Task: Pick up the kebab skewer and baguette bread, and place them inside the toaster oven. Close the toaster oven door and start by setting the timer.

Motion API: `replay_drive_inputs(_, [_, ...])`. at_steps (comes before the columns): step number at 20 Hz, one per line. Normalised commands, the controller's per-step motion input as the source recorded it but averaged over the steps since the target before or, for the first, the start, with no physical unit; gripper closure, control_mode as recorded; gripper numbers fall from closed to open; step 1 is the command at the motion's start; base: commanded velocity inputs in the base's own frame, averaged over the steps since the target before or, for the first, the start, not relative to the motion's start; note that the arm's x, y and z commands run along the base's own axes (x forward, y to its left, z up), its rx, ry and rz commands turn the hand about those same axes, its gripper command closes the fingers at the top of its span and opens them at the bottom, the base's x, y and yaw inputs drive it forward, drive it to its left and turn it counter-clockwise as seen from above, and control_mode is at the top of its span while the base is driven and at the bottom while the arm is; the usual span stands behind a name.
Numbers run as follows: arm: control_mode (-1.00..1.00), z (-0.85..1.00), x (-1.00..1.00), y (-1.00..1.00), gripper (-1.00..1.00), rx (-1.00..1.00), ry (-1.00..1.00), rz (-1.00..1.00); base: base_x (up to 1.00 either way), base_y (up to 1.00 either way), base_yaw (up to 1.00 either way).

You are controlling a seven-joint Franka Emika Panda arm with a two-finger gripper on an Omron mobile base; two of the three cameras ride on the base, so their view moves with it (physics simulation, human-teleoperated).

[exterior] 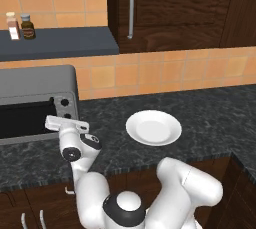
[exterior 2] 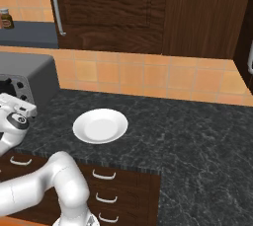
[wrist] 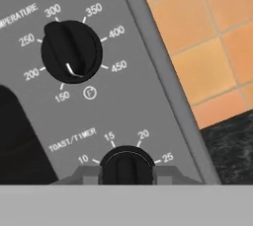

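The toaster oven (exterior: 37, 80) stands at the counter's left end, and its door (exterior: 25, 118) of dark glass sits upright against the front. My gripper (exterior: 64, 123) is pressed to the oven's control panel. In the hand view the gripper (wrist: 126, 174) is shut on the black toast/timer knob (wrist: 126, 162), one finger on each side. The temperature knob (wrist: 70, 51) sits above it on the panel. From the right base view the gripper (exterior 2: 17, 105) meets the oven (exterior 2: 29, 74) at its front right corner. The kebab skewer and baguette bread are out of view.
An empty white plate (exterior: 153, 127) lies on the dark stone counter (exterior: 210, 118) right of the oven. Two small bottles (exterior: 20, 25) stand on the shelf above. A dark wood cabinet with a steel handle (exterior: 130, 8) hangs behind. Drawers (exterior 2: 104, 174) run below the counter edge.
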Motion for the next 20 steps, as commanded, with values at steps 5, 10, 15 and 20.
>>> replay_drive_inputs(5, [-1.00, -0.15, 0.00, 0.00, 1.00, 0.26, -0.02, 0.00, 0.00, 0.00, 0.00])
replay_drive_inputs(10, [-1.00, -0.12, 0.00, 0.00, 1.00, 0.26, -0.01, 0.00, 0.00, 0.00, 0.00])
replay_drive_inputs(15, [-1.00, -0.10, 0.00, 0.00, 1.00, 0.26, -0.01, 0.00, 0.00, 0.00, 0.00])
replay_drive_inputs(20, [-1.00, -0.08, 0.00, 0.00, 1.00, 0.26, -0.01, 0.00, 0.00, 0.00, 0.00])
